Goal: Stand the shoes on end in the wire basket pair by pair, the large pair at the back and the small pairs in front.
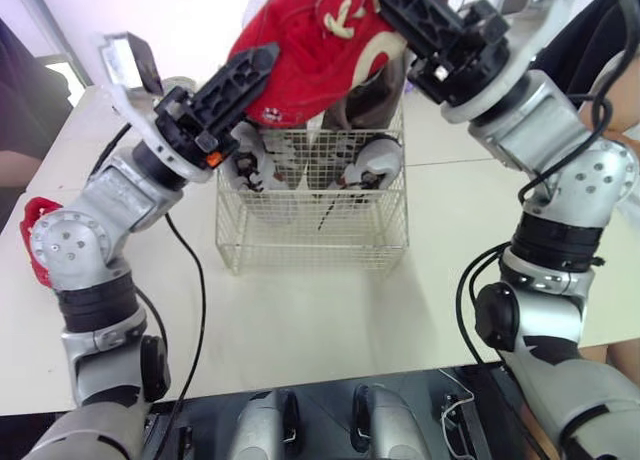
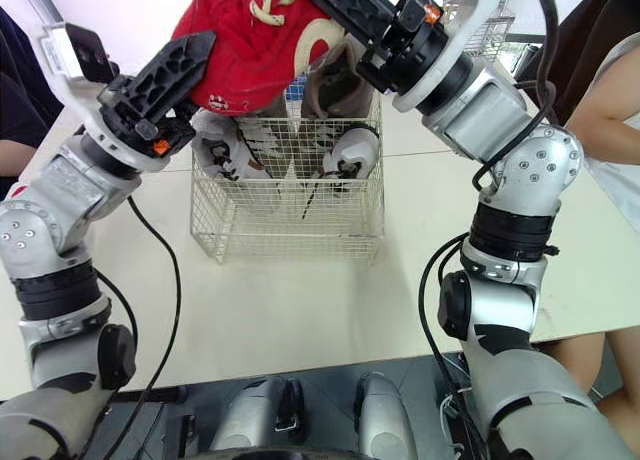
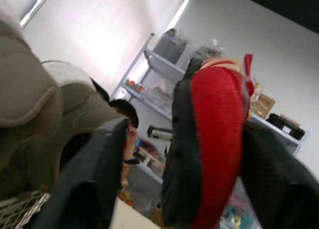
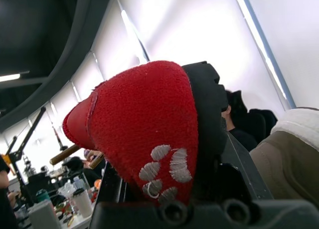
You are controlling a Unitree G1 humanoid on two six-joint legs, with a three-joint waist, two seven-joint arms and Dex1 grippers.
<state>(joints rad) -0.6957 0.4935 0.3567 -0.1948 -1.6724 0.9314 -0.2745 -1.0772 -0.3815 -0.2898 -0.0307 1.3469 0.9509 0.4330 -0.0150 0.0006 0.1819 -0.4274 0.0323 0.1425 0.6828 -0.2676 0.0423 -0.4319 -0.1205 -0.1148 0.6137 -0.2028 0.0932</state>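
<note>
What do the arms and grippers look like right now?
Left arm and right arm are silver-grey metal, with round screw-ringed joint housings and black bands. Black cables loop beside each. The left gripper and right gripper have chunky black ribbed fingers, each base with a small orange mark. A pale camera block sits on the left wrist.
</note>
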